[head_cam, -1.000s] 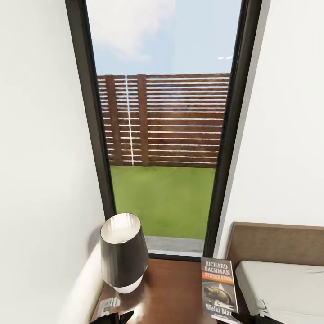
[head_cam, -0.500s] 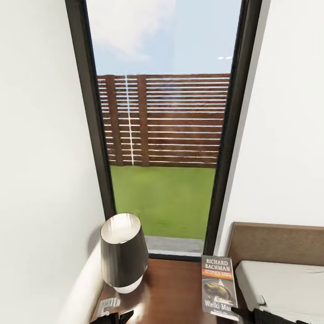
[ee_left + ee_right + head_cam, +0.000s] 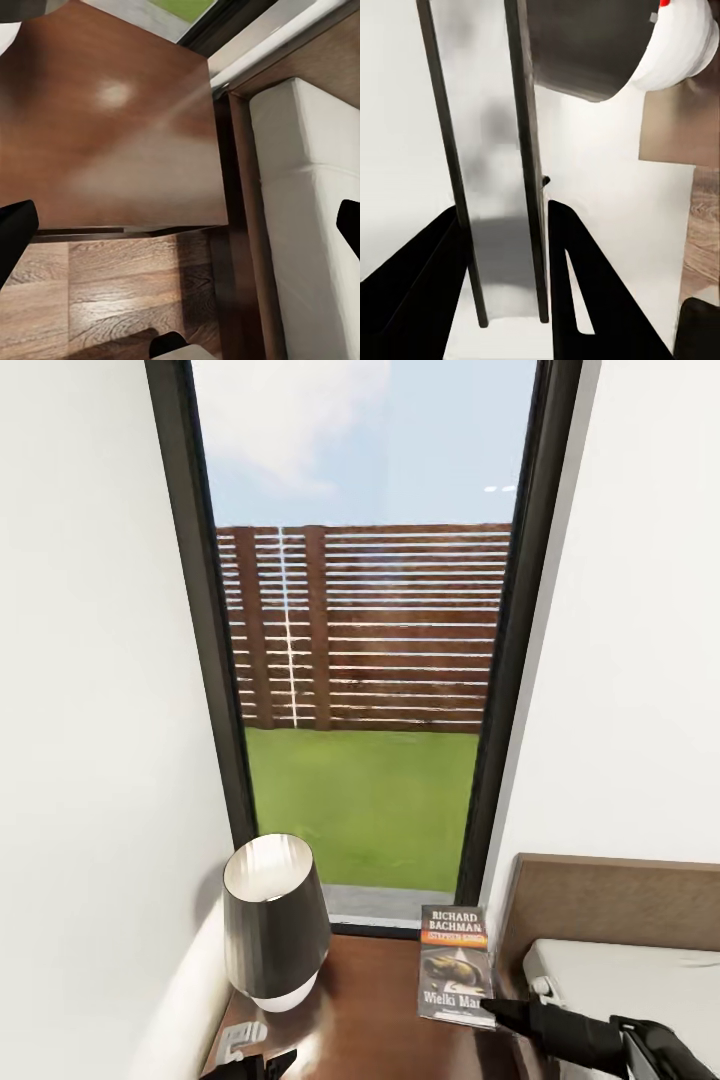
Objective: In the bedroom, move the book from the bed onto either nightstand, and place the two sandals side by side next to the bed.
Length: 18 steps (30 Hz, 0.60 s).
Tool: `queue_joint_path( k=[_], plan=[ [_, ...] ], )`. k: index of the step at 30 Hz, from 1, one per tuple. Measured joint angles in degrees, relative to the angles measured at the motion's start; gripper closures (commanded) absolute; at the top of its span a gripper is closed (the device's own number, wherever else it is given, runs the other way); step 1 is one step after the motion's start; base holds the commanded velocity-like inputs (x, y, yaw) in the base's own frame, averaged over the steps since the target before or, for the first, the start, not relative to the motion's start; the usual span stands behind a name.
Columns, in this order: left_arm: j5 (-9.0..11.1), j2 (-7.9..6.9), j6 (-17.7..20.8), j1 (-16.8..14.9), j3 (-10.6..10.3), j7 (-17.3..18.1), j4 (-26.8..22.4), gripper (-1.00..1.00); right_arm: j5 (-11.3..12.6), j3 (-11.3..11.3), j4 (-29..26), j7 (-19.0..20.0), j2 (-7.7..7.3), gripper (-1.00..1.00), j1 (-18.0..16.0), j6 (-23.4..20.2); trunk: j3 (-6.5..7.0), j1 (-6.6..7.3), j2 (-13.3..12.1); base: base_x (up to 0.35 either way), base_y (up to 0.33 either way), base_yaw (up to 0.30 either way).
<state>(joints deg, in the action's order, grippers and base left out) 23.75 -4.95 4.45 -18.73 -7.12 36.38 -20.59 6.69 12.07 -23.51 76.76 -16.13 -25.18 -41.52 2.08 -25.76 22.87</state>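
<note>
The book (image 3: pixel 455 963), dark with white "Richard Bachman" lettering and an orange band, hangs cover-up over the right part of the dark brown nightstand (image 3: pixel 370 1015). My right gripper (image 3: pixel 496 1012) is shut on its near lower corner, reaching in from the bed (image 3: pixel 625 975) side. In the right wrist view the book (image 3: pixel 495 150) is edge-on between the black fingers (image 3: pixel 585 285). My left gripper (image 3: pixel 180 225) is open with nothing in it, above the nightstand's (image 3: pixel 112 127) front edge and the mattress (image 3: pixel 307 187). The sandals are out of view.
A dark lamp (image 3: pixel 275 920) with a white base stands on the nightstand's left half. A tall black-framed window (image 3: pixel 360 660) rises behind it, and white walls close in on both sides. The brown headboard (image 3: pixel 610 900) is at right. Wood-plank floor (image 3: pixel 97 292) lies before the nightstand.
The book has moved left and farther back, off the bed's side and further over the nightstand. My right arm has come into the head view, holding it.
</note>
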Motion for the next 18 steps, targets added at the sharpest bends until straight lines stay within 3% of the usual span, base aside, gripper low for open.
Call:
queue_joint_path(
  k=[1, 6, 9, 12, 18],
  plan=[
    [0.0, -0.02, 0.0, 0.0, 0.01, -0.02, -0.01, -1.0, 0.01, 0.03, -0.24, -0.05, 1.93, 1.0, -0.05, -0.66, 0.0, 0.0, 0.0, 0.0, 0.0, 0.0],
    [0.0, -0.08, 0.0, -0.01, 0.01, -0.06, -0.06, -1.0, -0.07, 0.07, -0.45, -0.23, 6.13, 1.0, -0.17, -1.23, 0.0, 0.0, 0.0, 0.0, 0.0, 0.0],
    [0.0, -0.02, -0.01, 0.0, -0.07, -0.01, -0.16, -1.0, -0.1, 0.03, -0.49, -0.55, 10.21, 1.0, -0.19, -1.31, 0.0, 0.0, 0.0, 0.0, 0.0, 0.0],
    [0.0, -0.01, 0.0, 0.01, -0.08, 0.0, -0.18, -1.0, -0.23, 0.09, -0.55, -1.83, 11.78, 1.0, -0.2, -1.24, 0.0, 0.0, 0.0, 0.0, 0.0, 0.0],
    [0.0, -0.01, 0.0, 0.01, -0.08, 0.02, -0.21, -1.0, -0.14, 0.38, -0.59, -2.58, 12.2, 1.0, -0.2, -1.23, 0.0, 0.0, 0.0, 0.0, 0.0, 0.0]
  ],
)
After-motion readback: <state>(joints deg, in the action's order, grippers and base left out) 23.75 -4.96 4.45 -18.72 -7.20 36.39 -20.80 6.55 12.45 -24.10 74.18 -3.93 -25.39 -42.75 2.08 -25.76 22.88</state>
